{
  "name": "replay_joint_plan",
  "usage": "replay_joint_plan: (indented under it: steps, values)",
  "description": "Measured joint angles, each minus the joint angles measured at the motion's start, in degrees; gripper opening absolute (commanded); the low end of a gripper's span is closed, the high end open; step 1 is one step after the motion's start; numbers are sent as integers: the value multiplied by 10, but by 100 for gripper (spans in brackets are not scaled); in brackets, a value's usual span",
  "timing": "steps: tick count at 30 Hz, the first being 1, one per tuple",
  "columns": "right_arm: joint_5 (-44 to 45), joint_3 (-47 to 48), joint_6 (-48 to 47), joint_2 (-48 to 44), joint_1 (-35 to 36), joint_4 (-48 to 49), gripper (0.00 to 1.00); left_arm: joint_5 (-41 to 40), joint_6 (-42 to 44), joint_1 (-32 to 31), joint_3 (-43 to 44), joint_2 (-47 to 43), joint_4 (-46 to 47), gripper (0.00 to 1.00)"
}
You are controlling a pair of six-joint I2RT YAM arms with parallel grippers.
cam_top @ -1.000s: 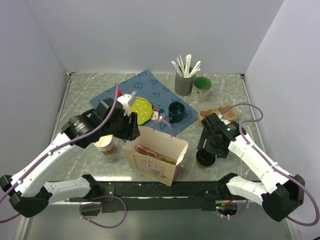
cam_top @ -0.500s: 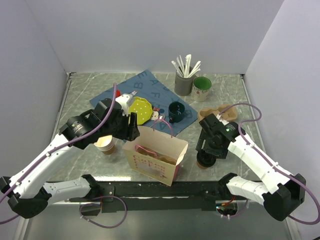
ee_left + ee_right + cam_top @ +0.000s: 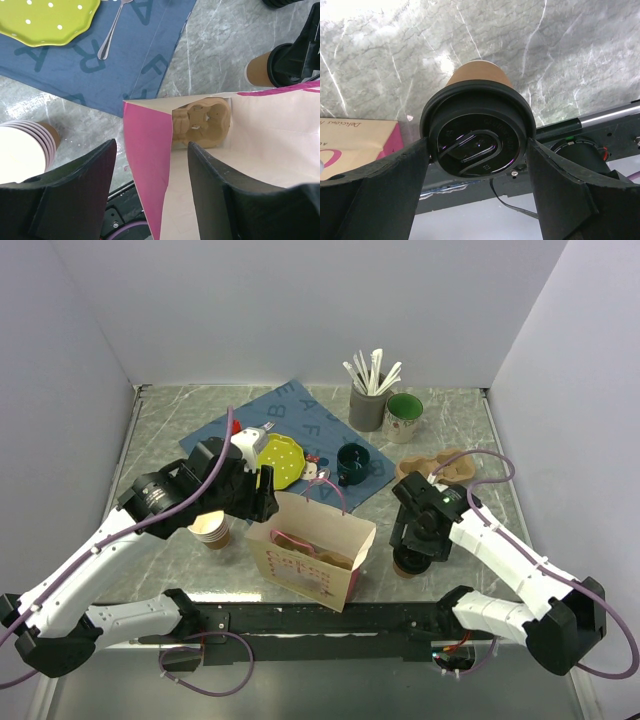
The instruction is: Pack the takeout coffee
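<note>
You see matt brown paper on the takeout coffee (image 3: 476, 80), glossy black plastic on its lid (image 3: 475, 142); paper bag (image 3: 260, 135) smooth and matt; table (image 3: 570, 45) veined, stone-look, faintly shiny; spoon (image 3: 113, 29) polished metal

A table (image 3: 170, 420) surfaced in grey marble pattern with white veining is enclosed on three sides by plain matte panels: a back wall (image 3: 300, 310), a left wall (image 3: 50, 390) and a right wall (image 3: 580, 360), all pale lavender-white. Thin metal strips are run along the feet of the left and right walls. The near edge is bounded by a black rail (image 3: 330, 620). Soft, even light is cast from above, and a bright glare patch (image 3: 440, 62) is caught on the marble in the right wrist view
</note>
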Motion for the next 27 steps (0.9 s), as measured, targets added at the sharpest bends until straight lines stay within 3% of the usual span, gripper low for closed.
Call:
replay_joint_plan:
  steps: [4, 8, 17, 20, 27]
  values:
    - [0, 0, 1, 7, 2, 3, 78, -2, 4, 0, 0, 0, -4, 65]
    - [2, 0, 0, 10, 2, 5, 67, -3, 4, 0, 0, 0, -7, 65]
    - [14, 10, -43, 14, 3, 2, 58, -18, 9, 0, 12, 1, -10, 67]
    - [25, 70, -88, 21, 3, -25, 57, -19, 10, 0, 27, 2, -12, 66]
    - [7, 322, -211, 23, 3, -47, 55, -19, 10, 0, 40, 12, -13, 64]
